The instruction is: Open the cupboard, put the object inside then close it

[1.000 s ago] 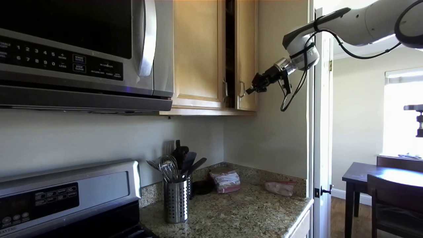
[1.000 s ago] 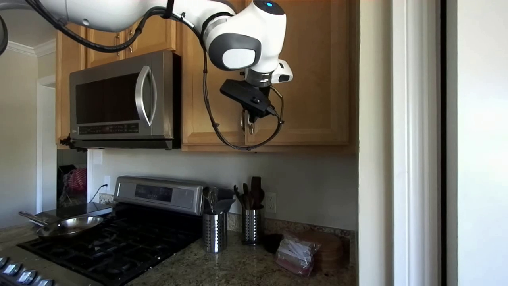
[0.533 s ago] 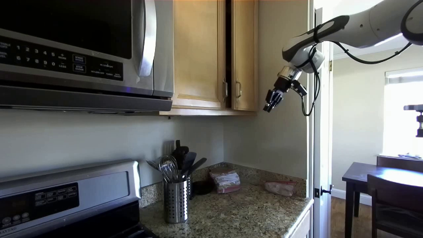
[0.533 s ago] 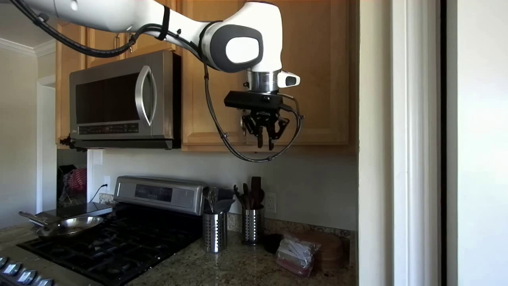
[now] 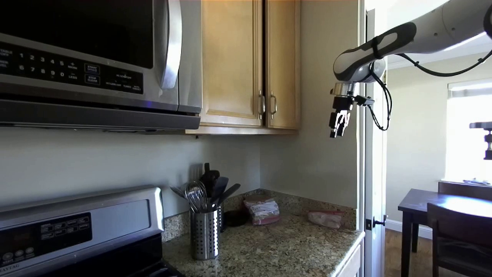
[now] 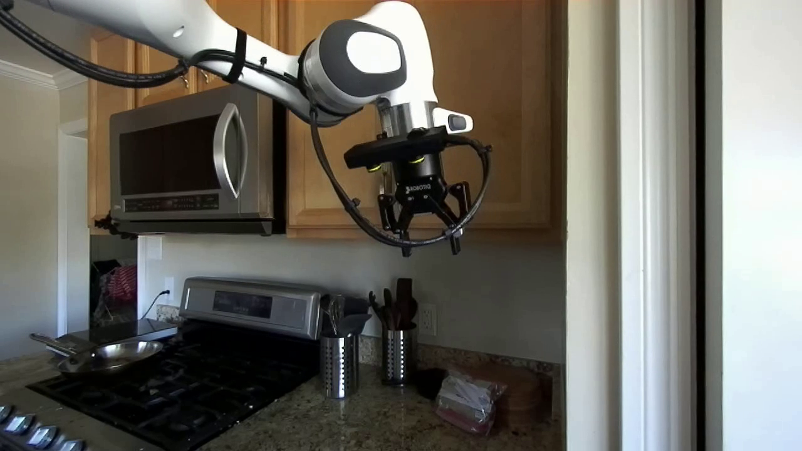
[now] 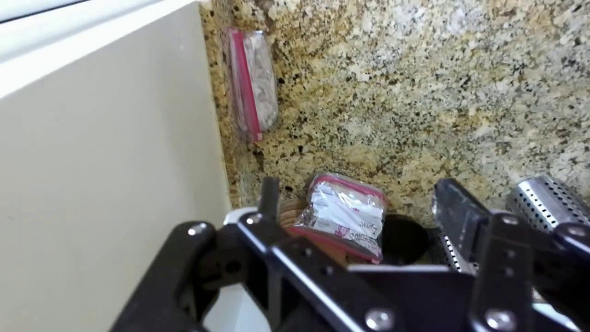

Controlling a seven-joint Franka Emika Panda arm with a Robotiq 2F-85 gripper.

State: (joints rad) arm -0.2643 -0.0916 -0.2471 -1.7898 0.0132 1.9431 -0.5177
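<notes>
The maple cupboard (image 5: 230, 57) hangs on the wall right of the microwave. Its narrower-looking right door (image 5: 283, 57) stands almost flush with the left one, a thin dark gap between them, so the inside is hidden. My gripper (image 5: 336, 134) is out in front of the doors, apart from the silver handle (image 5: 273, 104) and pointing down. In the other angle on the scene, the gripper (image 6: 431, 250) has its fingers spread with nothing between them. The wrist view has the gripper (image 7: 358, 193) open above the counter. Which thing is the object I cannot tell.
Two zip bags, one with white packets (image 7: 346, 212) and one against the side wall (image 7: 263, 83), lie on the granite counter (image 5: 276, 250). A perforated utensil holder (image 5: 205, 234) stands near the stove. The steel microwave (image 5: 84, 57) adjoins the cupboard.
My gripper has drawn back from the right door's handle, lowered and turned downward, and its fingers have spread apart. The right door has swung inward, narrowing the gap.
</notes>
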